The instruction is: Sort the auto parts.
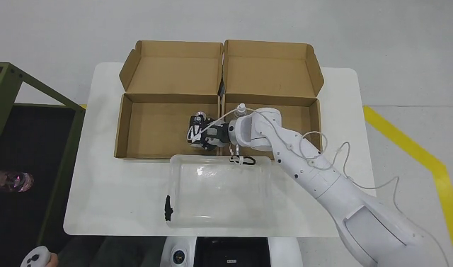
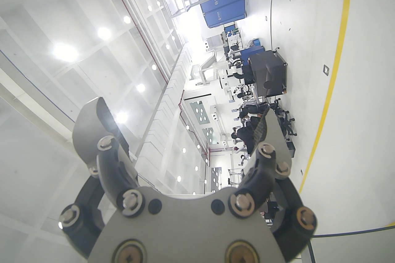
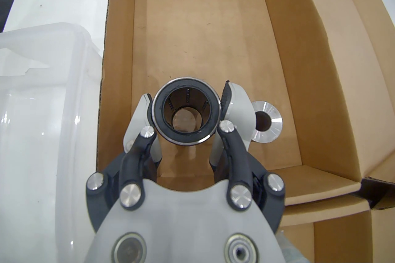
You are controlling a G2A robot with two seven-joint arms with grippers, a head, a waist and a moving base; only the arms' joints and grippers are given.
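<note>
From above, the white surface [image 1: 106,189] carries two open cardboard boxes side by side, with a clear bin [image 1: 212,196] in front of them. The right arm [image 1: 297,161] stretches across the bin's far corner into the left box [image 1: 152,129]. Its jaws sit over the end nearest the right box [image 1: 304,118]. From here, what they hold is just a dark cluster. A small black part [image 1: 168,209] lies at the bin's left edge.

The left wrist view looks away from the surface, up into the hall with its ceiling lights and a yellow floor line. The left jaws stand wide apart with nothing between them.

The right wrist view settles what the top view leaves vague. The right jaws are clamped on a bearing [image 3: 186,114] — a hollow cylinder with a black rim, gripped on both sides, its open end facing the camera. It sits above the left box's brown floor [image 3: 200,30], though I cannot tell whether it touches. This view also adds a silver disc [image 3: 274,122] with a centre hole, lying flat on the box floor just beside one jaw. The bin's wall [image 3: 46,91] runs alongside the box.
</note>
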